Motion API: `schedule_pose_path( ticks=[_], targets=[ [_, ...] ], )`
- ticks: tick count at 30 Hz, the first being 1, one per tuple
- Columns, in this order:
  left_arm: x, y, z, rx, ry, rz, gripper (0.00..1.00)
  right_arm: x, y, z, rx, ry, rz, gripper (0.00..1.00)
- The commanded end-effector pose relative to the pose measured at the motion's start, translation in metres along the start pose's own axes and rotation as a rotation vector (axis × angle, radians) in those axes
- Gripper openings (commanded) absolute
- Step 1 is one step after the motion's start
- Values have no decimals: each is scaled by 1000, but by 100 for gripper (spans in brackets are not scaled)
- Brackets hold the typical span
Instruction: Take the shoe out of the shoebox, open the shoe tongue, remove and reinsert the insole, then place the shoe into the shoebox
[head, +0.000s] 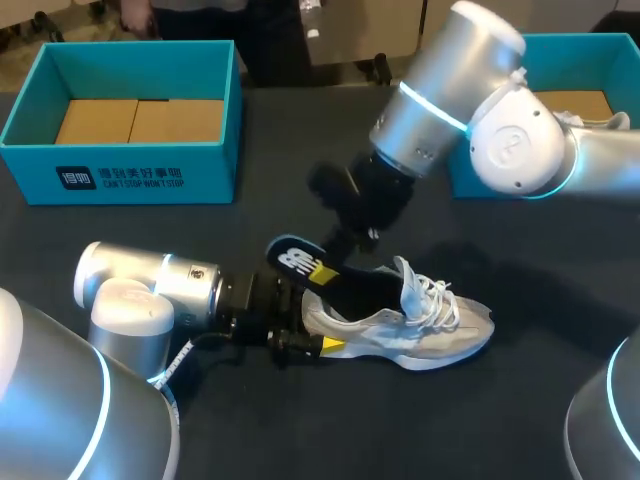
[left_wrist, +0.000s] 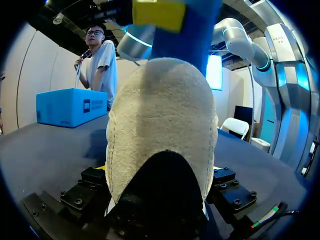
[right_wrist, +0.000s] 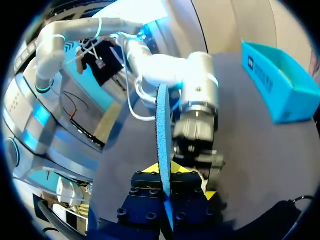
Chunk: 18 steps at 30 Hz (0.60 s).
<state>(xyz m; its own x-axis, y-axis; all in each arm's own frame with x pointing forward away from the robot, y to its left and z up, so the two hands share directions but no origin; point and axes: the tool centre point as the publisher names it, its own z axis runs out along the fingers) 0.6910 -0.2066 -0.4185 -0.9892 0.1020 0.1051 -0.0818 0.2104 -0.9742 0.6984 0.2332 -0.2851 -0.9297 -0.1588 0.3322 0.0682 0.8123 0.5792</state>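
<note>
The dark surface (head: 300, 430) carries everything. My right arm (head: 450, 90) comes in from the far right and slants down toward the middle. My left arm (head: 150, 290) lies low near the left of the near edge.

An open teal left shoebox (head: 130, 170) stands at the far left corner and shows a cardboard floor. A right shoebox (head: 570, 65) of the same colour stands at the far right corner, partly hidden by the right arm.

The shoe (head: 420, 335), pale grey with white laces, lies in the middle of the surface toward the near edge. Its toe points toward the right edge, and it is outside both boxes. The dark blue insole (head: 300, 262) rises out of the shoe's opening, above the heel.

The left hand (left_wrist: 160, 200) is clenched on the heel, with a finger against each side. The right hand (right_wrist: 165, 175) is grasping the insole, which runs edge-on between its yellow tips.
</note>
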Motion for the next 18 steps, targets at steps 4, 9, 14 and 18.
schedule_pose_path(
  ticks=[4, 9, 14, 18],
  targets=[
    [0, -1, 1, -2, 1, 0, 0, 5, 42, -35, -27, -4, -49, 0],
    [0, -1, 1, -2, 1, 0, 0, 3, 51, -46, -80, 12, -34, 0],
    [0, -1, 1, -2, 1, 0, 0, 3, 51, -46, -80, 12, -34, 0],
    [0, -1, 1, -2, 1, 0, 0, 3, 51, -46, -80, 12, -34, 0]
  ],
)
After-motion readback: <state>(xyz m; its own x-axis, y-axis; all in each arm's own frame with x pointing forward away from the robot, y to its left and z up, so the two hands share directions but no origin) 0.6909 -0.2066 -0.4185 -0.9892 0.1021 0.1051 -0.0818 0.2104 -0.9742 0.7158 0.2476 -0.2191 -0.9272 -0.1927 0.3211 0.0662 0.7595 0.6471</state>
